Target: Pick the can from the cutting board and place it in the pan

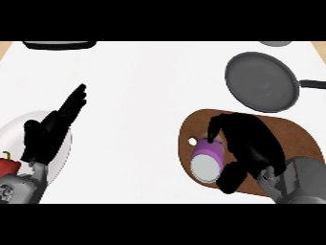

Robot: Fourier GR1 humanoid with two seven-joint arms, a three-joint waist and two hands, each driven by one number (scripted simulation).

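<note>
Curling my black right hand [254,143] round the purple cylindrical can [208,154], I have my fingers over its far side and my thumb at its near side. The can, pale end toward me, is over the brown oval wooden cutting board [303,139]; I cannot tell whether it touches. Beyond this hand, apart from it, lies the dark grey round pan [260,81]. My left hand [49,131] rests open, fingers straight, over a white round plate [3,139], a red bell pepper [2,168] beside its wrist.
</note>
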